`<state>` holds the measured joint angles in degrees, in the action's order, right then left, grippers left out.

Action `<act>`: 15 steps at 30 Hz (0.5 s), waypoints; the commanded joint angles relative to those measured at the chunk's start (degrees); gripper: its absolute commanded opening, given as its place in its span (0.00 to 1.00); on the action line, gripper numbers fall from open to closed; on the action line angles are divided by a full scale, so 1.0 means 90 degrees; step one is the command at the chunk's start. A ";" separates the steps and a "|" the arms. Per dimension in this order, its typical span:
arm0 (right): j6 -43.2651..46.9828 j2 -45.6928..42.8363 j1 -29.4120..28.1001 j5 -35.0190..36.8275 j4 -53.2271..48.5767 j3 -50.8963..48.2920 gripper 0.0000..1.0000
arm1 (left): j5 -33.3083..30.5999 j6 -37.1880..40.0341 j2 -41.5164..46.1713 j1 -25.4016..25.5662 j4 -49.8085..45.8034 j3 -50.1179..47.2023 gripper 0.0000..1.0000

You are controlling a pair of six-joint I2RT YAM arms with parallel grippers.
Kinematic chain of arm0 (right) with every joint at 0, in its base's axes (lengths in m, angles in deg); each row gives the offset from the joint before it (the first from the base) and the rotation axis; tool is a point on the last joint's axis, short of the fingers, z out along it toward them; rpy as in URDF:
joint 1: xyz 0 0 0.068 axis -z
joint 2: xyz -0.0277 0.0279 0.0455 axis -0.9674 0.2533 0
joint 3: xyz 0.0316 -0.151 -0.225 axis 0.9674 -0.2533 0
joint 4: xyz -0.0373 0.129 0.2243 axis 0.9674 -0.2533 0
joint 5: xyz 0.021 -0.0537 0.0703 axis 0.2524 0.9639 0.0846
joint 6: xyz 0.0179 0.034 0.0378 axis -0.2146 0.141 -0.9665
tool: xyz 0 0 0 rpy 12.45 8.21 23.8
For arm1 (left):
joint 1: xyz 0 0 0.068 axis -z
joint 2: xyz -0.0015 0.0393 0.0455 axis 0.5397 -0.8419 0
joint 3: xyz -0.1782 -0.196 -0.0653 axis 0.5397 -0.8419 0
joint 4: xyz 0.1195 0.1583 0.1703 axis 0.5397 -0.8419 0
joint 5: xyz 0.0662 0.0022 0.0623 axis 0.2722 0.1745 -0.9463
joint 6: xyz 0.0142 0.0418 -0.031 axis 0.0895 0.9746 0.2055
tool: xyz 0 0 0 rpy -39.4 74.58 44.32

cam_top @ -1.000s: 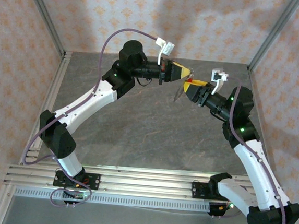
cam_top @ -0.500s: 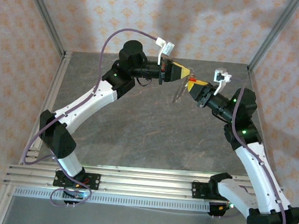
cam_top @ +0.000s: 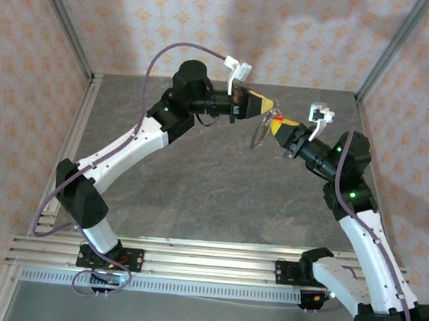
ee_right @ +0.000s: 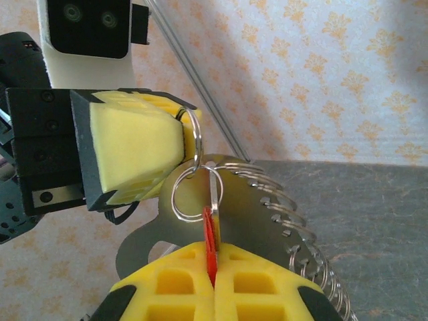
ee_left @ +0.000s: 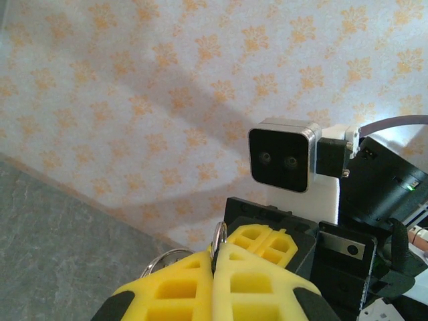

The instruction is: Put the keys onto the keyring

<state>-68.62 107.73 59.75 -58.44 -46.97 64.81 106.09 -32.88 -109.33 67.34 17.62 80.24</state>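
Left tool (cam_top: pixel 264 107) is clenched, its two yellow pads pressed flat together in the left wrist view (ee_left: pixel 214 257). A thin split ring (ee_left: pixel 219 234) stands out from the seam between them. From the right wrist camera the same tool (ee_right: pixel 175 144) comes in from the left, with that split ring (ee_right: pixel 194 137) poking out of its tip. A second, larger ring (ee_right: pixel 190 194) hangs linked below it and overlaps the top of the keyring (ee_right: pixel 247 200). The keyring is a pale metallic band that curves away, with a row of small wire rings (ee_right: pixel 304 241) fringing its right edge. The left tool thus grasps the keyring by its topmost small ring.

Right tool (ee_right: pixel 215 257) is also clenched, and it grasps the key (ee_right: pixel 210 237). The red head is pinched on edge in the seam between the yellow pads, and the short silver blade rises from it just beside the larger ring. Whether the blade passes through that ring cannot be told.

From above, the two tools meet tip to tip over the far half of the grey worktop (cam_top: pixel 212 190), the right tool (cam_top: pixel 281 126) just right of the left one. The key (cam_top: pixel 278 119) shows as a red speck between them, and the keyring (cam_top: pixel 259 137) dangles as a thin loop below the point where they meet, off the worktop.
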 commanded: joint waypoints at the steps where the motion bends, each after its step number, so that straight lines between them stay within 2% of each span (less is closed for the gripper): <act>1: 0.0199 -0.0150 0.0047 0.0313 -0.0493 0.0065 0.00 | -0.0572 0.0297 0.0442 -0.0078 0.0111 0.0002 0.00; 7: 0.0361 -0.0126 0.0048 0.0643 -0.0828 0.0313 0.00 | -0.0817 0.0740 0.0623 -0.0083 -0.0287 -0.0085 0.00; 15: 0.0413 0.0172 0.0048 0.0509 -0.0971 0.0754 0.00 | -0.0797 0.1072 0.0655 -0.0064 -0.0659 -0.0054 0.00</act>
<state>-65.62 109.04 59.73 -55.88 -54.62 68.70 101.61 -25.78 -106.91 67.82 11.90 78.86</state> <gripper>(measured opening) 0.043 0.043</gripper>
